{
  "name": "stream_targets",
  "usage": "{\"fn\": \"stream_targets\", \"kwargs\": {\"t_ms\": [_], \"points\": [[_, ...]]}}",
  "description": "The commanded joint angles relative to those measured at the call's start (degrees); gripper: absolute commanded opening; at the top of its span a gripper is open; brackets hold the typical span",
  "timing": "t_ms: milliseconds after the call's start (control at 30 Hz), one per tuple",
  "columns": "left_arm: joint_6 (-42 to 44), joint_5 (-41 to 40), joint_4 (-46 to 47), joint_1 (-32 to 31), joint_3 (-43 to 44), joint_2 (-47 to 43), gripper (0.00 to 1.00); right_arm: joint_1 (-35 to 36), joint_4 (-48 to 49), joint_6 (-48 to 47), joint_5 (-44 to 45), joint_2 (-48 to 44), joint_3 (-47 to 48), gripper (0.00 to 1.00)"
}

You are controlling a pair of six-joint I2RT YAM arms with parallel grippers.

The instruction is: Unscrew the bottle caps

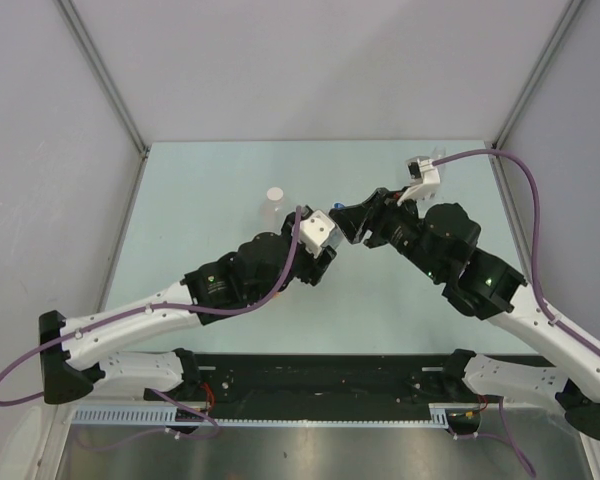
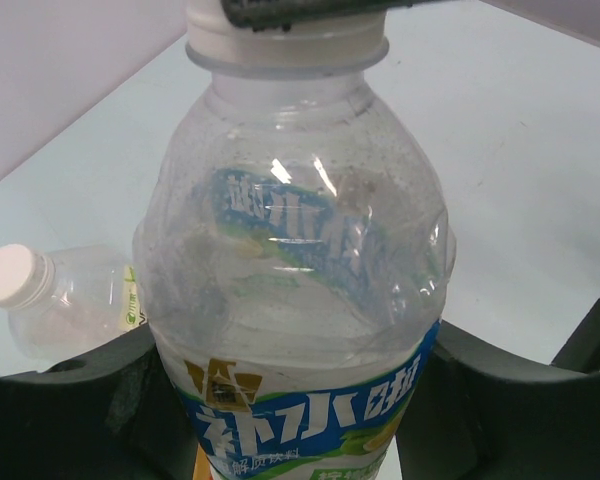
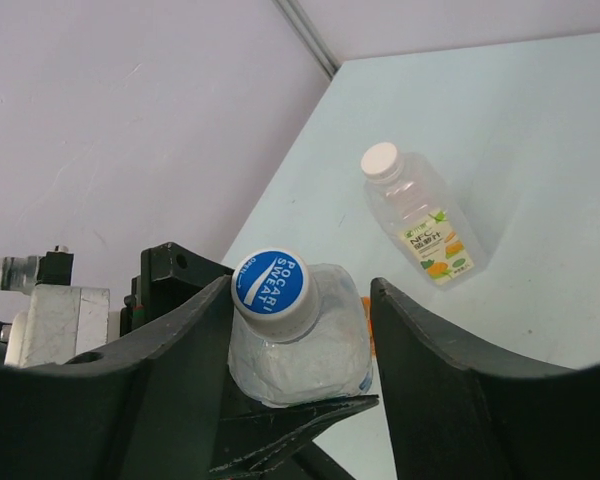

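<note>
A small bottle [image 1: 274,203] with a white cap [image 3: 380,158] stands left of centre on the surface [image 1: 200,180]. The left claw [image 2: 290,395] clamps the blue-labelled bottle [image 2: 290,250] at centre, and the right claw [image 3: 295,300] straddles its blue cap [image 3: 270,282] - half closed, apparently not gripping yet.

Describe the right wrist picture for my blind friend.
A clear plastic bottle with a round blue cap sits between the open black jaws of the right gripper. Behind it, a small white-capped bottle stands on the pale green table.
</note>
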Motion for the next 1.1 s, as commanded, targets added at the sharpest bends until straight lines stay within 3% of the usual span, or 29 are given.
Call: {"fn": "stream_targets", "kwargs": {"t_ms": [0, 133, 300, 400, 433, 467, 667, 900, 1067], "points": [[1.6, -1.2, 1.9, -0.6, 1.5, -0.4, 0.0, 0.2, 2.6, -0.7, 1.0, 0.5, 1.5, 0.57], [1.6, -1.4, 1.9, -0.7, 1.5, -0.3, 0.0, 0.1, 3.0, -0.7, 0.8, 0.7, 1.4, 0.43], [1.8, -1.5, 2.0, -0.9, 1.5, -0.2, 0.0, 0.2, 2.7, -0.8, 0.7, 1.3, 1.4, 0.36], [2.1, -0.5, 2.1, -1.0, 1.4, -0.5, 0.0, 0.2, 2.3, -1.5, 0.9, 1.2, 1.4, 0.21], [2.3, 0.3, 2.2, -1.0, 1.2, -1.0, 0.0, 0.2, 2.0, -1.9, 0.9, 1.3, 1.4, 0.02], [2.4, 2.4, 2.5, -1.0, 1.0, -1.4, 0.0, 0.2, 1.7, -2.8, 0.9, 1.2, 1.4, 0.0], [3.4, 14.0, 2.6, -0.9, -0.6, -5.6, 0.0, 0.0, 1.3, -9.7, -5.7, -1.8, -0.1, 0.0], [2.4, 41.3, 0.0, 2.5, 0.6, -9.3, 0.0, -0.5, 0.2, -18.8, -20.1, -7.2, -0.7, 0.0], [-0.4, 55.9, 0.3, 5.6, 2.1, -9.6, 0.0, -1.2, -0.1, -23.2, -32.7, -9.9, -1.1, 0.0]]}}
